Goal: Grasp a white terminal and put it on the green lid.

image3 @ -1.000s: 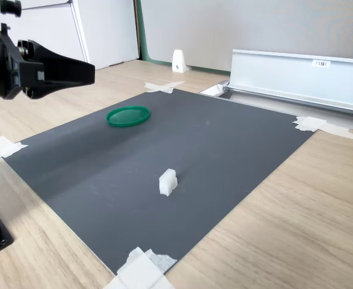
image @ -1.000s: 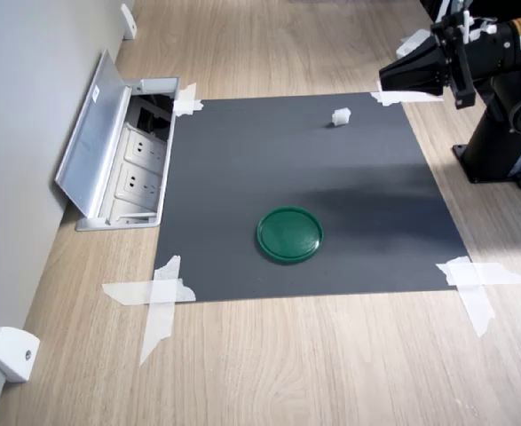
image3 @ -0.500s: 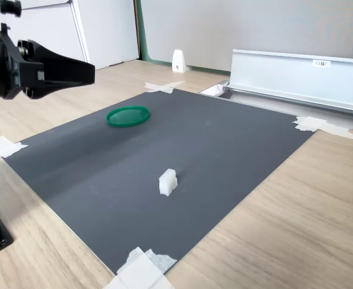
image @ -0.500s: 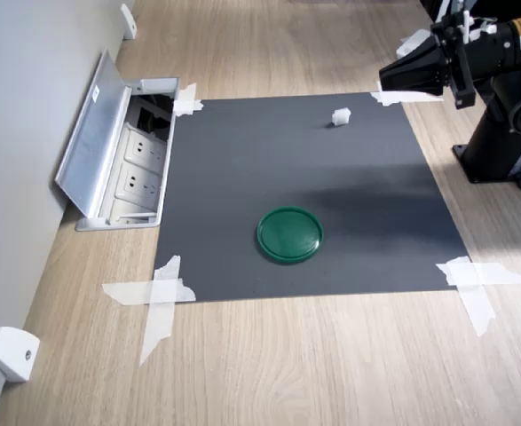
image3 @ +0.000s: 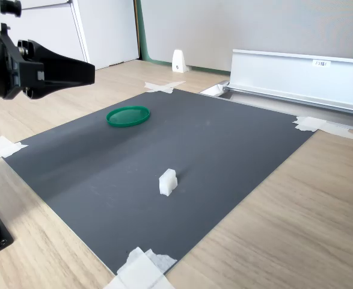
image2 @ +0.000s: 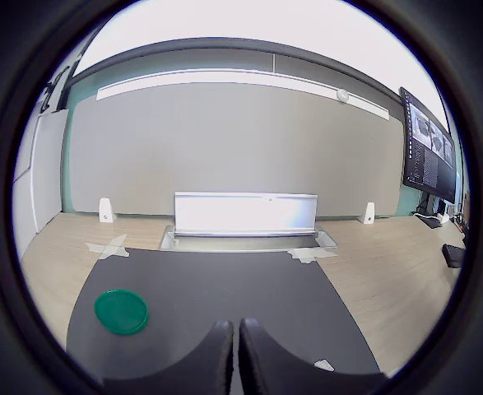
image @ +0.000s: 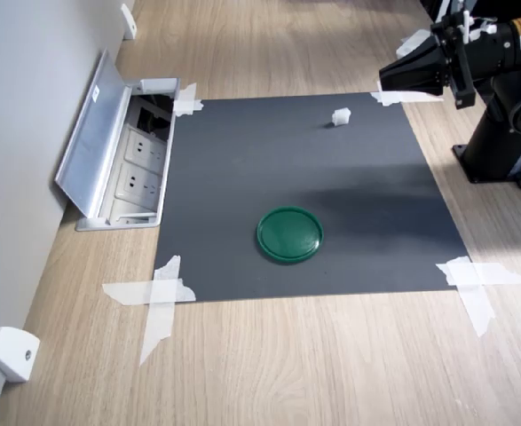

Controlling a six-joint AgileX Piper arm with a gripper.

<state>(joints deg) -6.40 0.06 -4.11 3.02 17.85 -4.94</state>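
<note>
The white terminal (image: 340,116) (image3: 168,182) stands alone on the dark grey mat, near the mat's far edge in the first exterior view. The green lid (image: 289,234) (image3: 128,115) (image2: 121,311) lies flat on the mat, well apart from the terminal. My gripper (image: 382,78) (image3: 94,72) (image2: 236,333) hovers high above the mat's corner, away from both. Its black fingers (image2: 219,354) are pressed together with nothing between them. A small white speck (image2: 324,364) low in the wrist view may be the terminal.
The mat (image: 242,169) is taped to the wooden table at its corners (image: 158,297) (image: 473,280). An open metal socket box (image: 118,151) (image3: 296,75) lies along the wall. A white wedge block (image: 13,353) sits by the wall. The arm's base (image: 509,151) stands beside the mat.
</note>
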